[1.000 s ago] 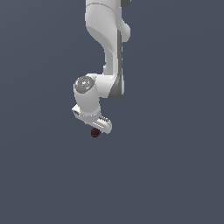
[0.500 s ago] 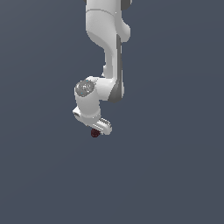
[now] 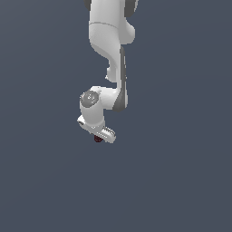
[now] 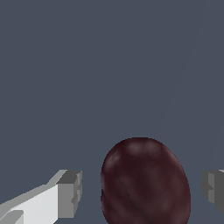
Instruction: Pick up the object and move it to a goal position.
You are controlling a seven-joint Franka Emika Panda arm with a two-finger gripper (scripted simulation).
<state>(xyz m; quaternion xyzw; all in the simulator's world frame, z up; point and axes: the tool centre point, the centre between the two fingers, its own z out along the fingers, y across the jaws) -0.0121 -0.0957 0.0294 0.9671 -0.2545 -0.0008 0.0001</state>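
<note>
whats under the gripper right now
A small dark red ball sits just under the gripper, between its fingers with gaps on both sides. The ball's underside is not shown, so contact with the grey surface cannot be judged.

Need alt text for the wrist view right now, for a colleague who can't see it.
A dark maroon, slightly bumpy ball sits between the white claw's two grey-tipped fingers, with a gap on each side. Plain dark grey-blue ground fills the rest.

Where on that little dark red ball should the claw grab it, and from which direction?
Probably across its widest middle, coming straight down from above. The ball is rounded and slightly egg-shaped, so no edge helps. In the wrist view the open gripper already has a finger on each side, with gaps.
</note>
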